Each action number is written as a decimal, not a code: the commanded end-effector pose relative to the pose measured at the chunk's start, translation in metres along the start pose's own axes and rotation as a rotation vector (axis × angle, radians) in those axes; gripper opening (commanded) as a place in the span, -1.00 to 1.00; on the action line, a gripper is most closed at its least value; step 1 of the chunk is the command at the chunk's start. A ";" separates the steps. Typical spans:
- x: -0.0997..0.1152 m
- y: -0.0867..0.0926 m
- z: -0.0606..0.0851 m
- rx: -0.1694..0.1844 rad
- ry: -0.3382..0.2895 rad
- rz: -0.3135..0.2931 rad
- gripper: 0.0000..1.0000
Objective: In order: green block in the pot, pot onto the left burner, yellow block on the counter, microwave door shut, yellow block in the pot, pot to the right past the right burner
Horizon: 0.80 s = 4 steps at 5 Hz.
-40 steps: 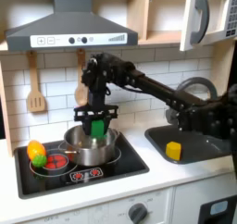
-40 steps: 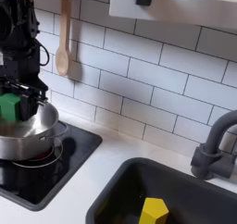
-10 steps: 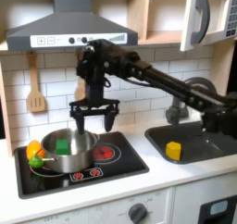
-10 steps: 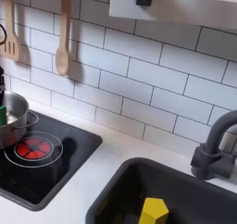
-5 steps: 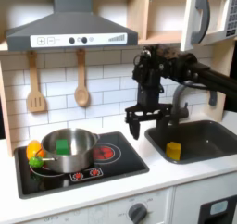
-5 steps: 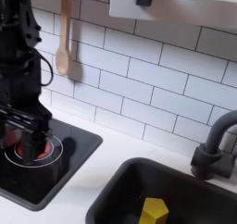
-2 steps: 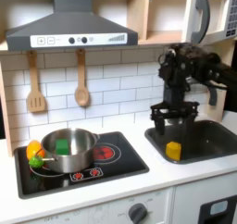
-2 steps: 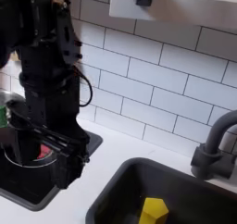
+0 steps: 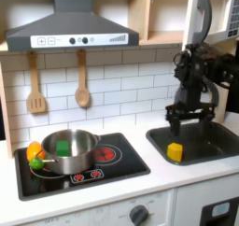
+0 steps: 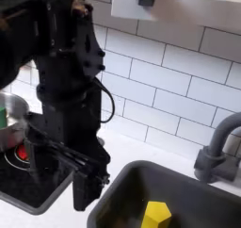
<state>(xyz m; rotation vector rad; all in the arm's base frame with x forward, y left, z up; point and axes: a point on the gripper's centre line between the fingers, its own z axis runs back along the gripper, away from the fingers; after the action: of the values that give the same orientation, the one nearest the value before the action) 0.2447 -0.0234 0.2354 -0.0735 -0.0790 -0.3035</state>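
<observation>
In the first exterior view the steel pot (image 9: 73,150) sits on the left burner with the green block (image 9: 63,148) inside it. The yellow block (image 9: 174,152) lies in the dark sink (image 9: 207,142). My gripper (image 9: 183,125) hangs open above the sink's left part, just above and behind the yellow block and apart from it. The microwave door (image 9: 201,19) stands open at the top right. In the second exterior view my gripper (image 10: 59,178) is left of the sink (image 10: 198,189), where the yellow block (image 10: 156,214) rests. The pot (image 10: 8,113) shows at the second exterior view's left edge.
A rounded yellow-green-orange toy (image 9: 35,154) lies on the black stove (image 9: 117,164) left of the pot. A spatula (image 9: 35,86) and a wooden spoon (image 9: 82,84) hang on the tiled wall. The dark faucet (image 10: 217,148) arches behind the sink. White counter (image 9: 163,177) borders the stove and sink.
The green block went into the pot and the pot moved onto the left burner. The gripper let go, rose and swung right from the stove to above the sink.
</observation>
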 end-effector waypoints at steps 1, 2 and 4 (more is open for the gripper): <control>0.001 -0.022 -0.001 -0.020 -0.002 -0.079 1.00; 0.002 -0.021 -0.001 -0.014 0.024 -0.094 1.00; -0.002 -0.022 -0.001 -0.020 0.021 -0.091 1.00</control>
<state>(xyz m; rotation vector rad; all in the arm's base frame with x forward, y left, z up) 0.2361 -0.0437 0.2348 -0.0855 -0.0570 -0.3953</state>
